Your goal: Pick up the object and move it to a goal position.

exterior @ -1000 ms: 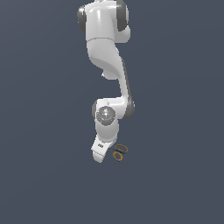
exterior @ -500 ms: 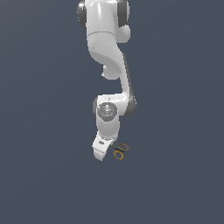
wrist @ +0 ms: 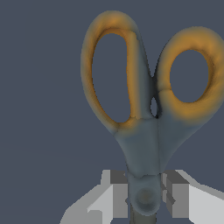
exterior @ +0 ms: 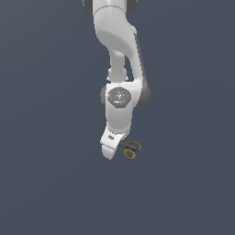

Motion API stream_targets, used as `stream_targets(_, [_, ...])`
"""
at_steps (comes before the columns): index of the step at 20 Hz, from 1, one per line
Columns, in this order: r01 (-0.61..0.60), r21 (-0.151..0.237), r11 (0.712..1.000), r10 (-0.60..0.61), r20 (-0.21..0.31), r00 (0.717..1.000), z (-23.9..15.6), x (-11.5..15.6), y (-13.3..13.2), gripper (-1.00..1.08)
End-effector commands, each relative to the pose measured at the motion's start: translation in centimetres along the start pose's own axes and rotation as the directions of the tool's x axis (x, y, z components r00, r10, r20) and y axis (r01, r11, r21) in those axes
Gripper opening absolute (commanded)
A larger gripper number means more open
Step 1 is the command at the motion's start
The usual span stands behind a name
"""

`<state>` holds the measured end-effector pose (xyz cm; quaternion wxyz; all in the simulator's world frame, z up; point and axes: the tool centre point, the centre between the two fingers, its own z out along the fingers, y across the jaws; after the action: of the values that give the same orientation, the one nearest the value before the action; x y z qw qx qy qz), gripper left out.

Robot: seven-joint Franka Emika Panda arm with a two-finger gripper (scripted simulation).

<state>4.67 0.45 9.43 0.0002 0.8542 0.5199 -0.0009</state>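
The scissors (wrist: 144, 144) fill the wrist view, with two orange-yellow ring handles and a dark grey neck. My gripper (wrist: 145, 194) is shut on the scissors at the pivot, one grey finger pad (wrist: 117, 192) on each side of the neck. The blades run down between the fingers and out of the wrist view. In the exterior view the scissors (exterior: 131, 150) stick out from the white hand toward the exterior view's right. The gripper (exterior: 118, 148) points downward and its fingertips are mostly hidden by the hand.
The white arm (exterior: 120, 55) comes down from the top of the exterior view. A plain dark grey surface (exterior: 46, 183) lies all around, with no other objects in view.
The hand and the scissors have moved up and slightly toward the exterior view's right together. The scissors stay in the gripper.
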Motion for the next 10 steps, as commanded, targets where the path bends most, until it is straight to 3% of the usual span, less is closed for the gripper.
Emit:
stream_targets(1, [0.0,-0.001,1.0,0.0,0.0,1.0,-2.2,0.4,-0.7,-1.0])
stream_targets(10, [-0.001,-0.001,1.0,0.001,-0.001,1.0,-7.6,1.3,-2.4,-1.0])
